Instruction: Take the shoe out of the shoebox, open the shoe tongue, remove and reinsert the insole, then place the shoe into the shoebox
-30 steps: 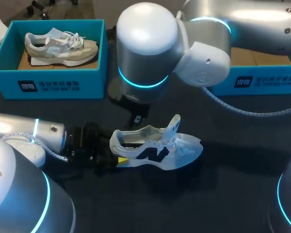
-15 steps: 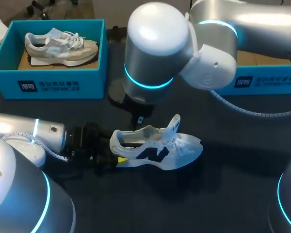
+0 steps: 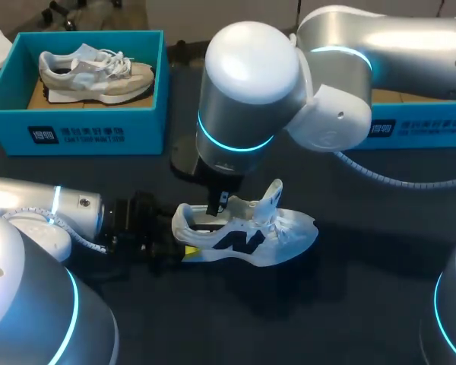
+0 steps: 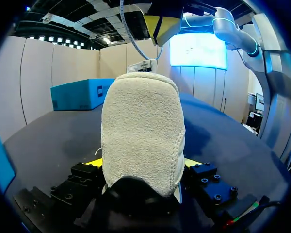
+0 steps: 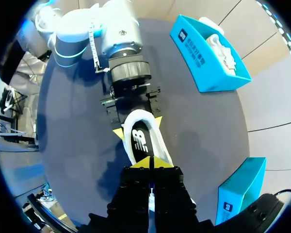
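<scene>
Coming back to this one: dropped the right gripper (image 3: 216, 204) straight down over the last second, from hanging above the shoe (image 3: 243, 232) to poking into its opening, just behind the raised tongue (image 3: 273, 194). Kept those yellow tips pinched together, narrow, with nothing visibly caught between. Saw the insole (image 5: 140, 141) plainly from the right wrist, dark with a pale mark, lying flat inside the shoe directly ahead of the tips. Couldn't tell about actual contact with it yet, lol.

Left the shoe in the same spot: out on the dark table (image 3: 349, 304), toe pointing right, well apart from the blue shoebox (image 3: 418, 129) behind the right arm. Held the heel clamped from both sides in the left gripper (image 4: 143, 165) throughout, no shift at all. Ignored the other box (image 3: 76, 129) with the second shoe (image 3: 95, 72) over at far left.

Read all that as shoe out, tongue open, insole removal only just starting. Figured on needing to spread the tips a little for a grip on the insole edge, plus a firm left clamp against the whole shoe lifting along.
</scene>
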Controlling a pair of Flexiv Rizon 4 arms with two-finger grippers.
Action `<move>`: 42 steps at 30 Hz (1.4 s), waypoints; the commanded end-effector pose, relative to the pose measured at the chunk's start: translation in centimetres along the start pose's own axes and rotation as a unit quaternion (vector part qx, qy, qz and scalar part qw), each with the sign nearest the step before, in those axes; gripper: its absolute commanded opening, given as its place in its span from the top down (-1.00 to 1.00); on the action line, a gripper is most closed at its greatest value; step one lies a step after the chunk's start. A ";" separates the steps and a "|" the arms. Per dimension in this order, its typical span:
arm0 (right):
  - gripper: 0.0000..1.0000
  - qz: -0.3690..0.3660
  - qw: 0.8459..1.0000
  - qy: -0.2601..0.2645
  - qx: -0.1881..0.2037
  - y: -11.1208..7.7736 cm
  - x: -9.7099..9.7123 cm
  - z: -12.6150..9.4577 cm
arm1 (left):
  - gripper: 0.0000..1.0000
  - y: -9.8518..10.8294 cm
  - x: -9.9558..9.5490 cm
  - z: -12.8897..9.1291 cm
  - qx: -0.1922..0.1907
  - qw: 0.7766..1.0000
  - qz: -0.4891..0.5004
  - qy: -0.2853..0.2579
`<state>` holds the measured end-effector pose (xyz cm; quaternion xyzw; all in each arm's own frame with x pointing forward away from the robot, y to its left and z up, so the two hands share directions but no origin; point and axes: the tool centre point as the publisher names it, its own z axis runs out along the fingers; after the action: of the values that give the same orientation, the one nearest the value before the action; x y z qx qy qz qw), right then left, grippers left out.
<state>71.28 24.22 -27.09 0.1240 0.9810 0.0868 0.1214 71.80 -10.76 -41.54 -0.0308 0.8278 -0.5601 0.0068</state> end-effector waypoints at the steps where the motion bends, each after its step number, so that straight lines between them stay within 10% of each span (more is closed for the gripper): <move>1: 1.00 0.000 1.000 0.016 -0.002 -0.3 0.1 1.5 | 1.00 0.0 0.1 0.0 -0.001 1.000 0.000 -0.002; 42: 1.00 -0.059 0.991 0.094 0.076 -3.4 0.9 8.8 | 1.00 0.0 0.1 0.0 -0.001 1.000 0.000 -0.002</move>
<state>72.23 22.63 -36.16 0.0638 0.9976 0.0142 0.0228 71.80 -10.77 -41.54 -0.0307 0.8278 -0.5601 0.0067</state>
